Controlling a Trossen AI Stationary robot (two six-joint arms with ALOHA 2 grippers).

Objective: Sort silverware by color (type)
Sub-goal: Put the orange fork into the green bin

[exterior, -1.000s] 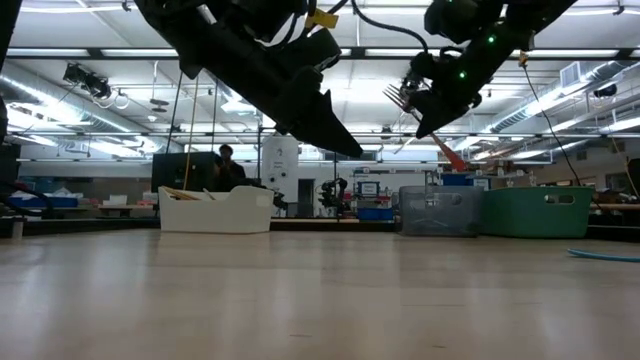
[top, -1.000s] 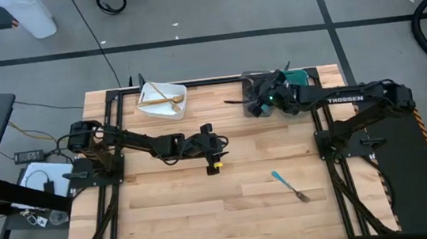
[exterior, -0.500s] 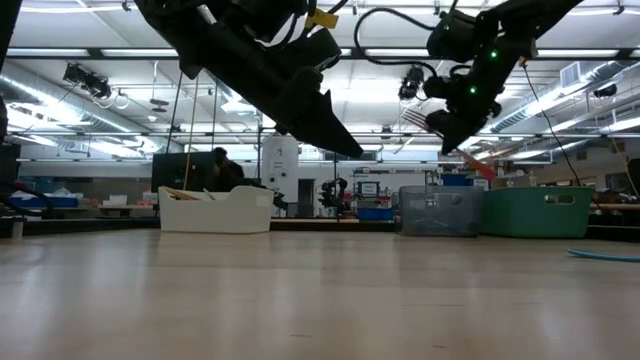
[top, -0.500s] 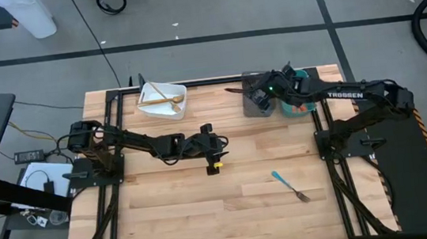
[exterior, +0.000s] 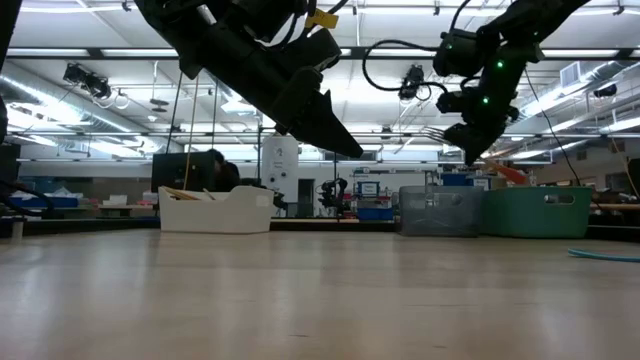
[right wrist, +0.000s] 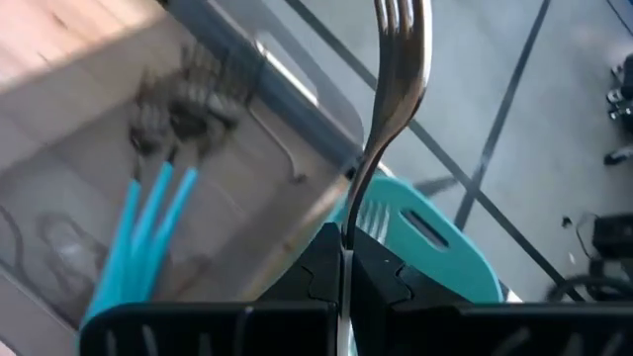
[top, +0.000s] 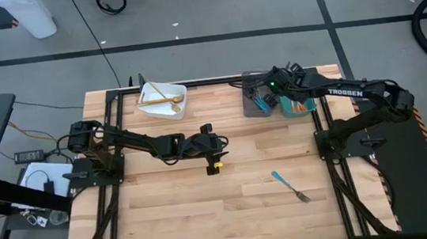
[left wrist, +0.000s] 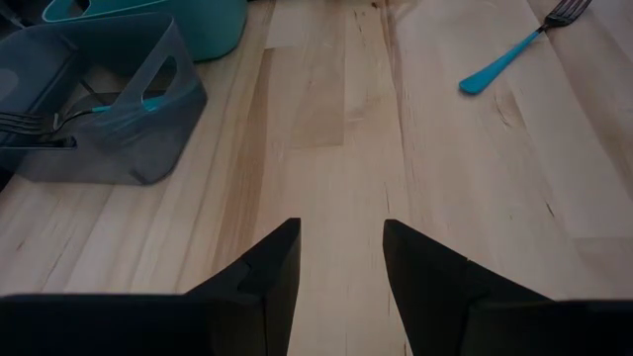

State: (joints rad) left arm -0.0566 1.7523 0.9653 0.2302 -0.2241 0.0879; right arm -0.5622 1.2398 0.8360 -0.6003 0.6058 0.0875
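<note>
- A fork [right wrist: 396,59] is clamped by its handle in the right pincer [right wrist: 343,259], tines pointing away from the wrist; it is held above the grey bin [top: 257,99] and the teal bin [top: 301,104] at the far right of the desk [top: 247,211].
- In the low view an orange handle end shows below the pincer, so the fork is judged to be an orange-handled one, kept high so that it can be dropped into its bin.
- Blue-handled forks [right wrist: 148,213] already lie in the grey bin (a sign that this bin takes the blue sort).
- Gold pieces [top: 163,95] lie in the white bin [top: 162,99] at the far left edge.
- One blue-handled fork [top: 289,185] is left on the desk, toward the near right.
- The left pincer [left wrist: 339,259] is held with its fingers apart and empty above the middle of the desk, waiting.
</note>
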